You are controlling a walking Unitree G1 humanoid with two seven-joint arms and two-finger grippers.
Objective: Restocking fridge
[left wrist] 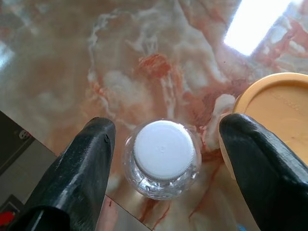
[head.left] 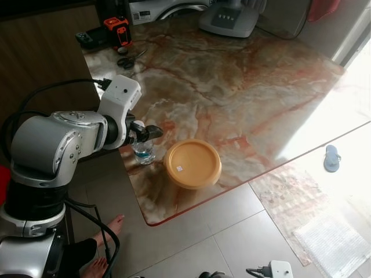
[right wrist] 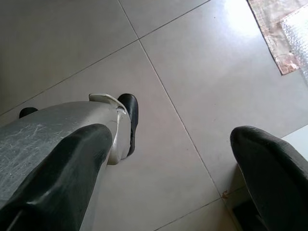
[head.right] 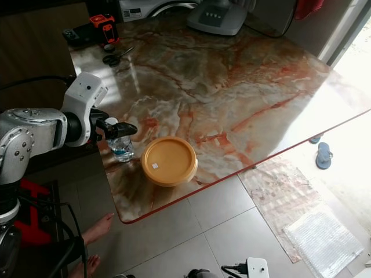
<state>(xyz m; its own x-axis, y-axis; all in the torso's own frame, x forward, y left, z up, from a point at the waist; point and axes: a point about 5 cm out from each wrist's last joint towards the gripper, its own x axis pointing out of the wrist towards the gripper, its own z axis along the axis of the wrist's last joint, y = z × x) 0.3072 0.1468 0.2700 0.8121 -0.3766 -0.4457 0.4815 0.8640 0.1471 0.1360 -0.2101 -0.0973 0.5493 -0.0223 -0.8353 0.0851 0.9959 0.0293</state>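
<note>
Water bottle (left wrist: 163, 159): stands upright near the marble surface's (head.left: 243, 87) corner, long axis vertical, white cap up, just beside a yellow lidded container (head.left: 192, 163).
Left end effector (left wrist: 163, 159): fingers spread wide, straddling the bottle, not touching.
Right end effector (right wrist: 168, 183): open, empty, above floor tiles.

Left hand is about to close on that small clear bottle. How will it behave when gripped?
The bottle looks like thin clear plastic, so it may crumple. Little water shows, so it is probably light. Standing near the table edge, it could tip if the left hand nudges it.

The left gripper (head.left: 144, 134) hides part of the bottle — its label (small) unreadable.
</note>
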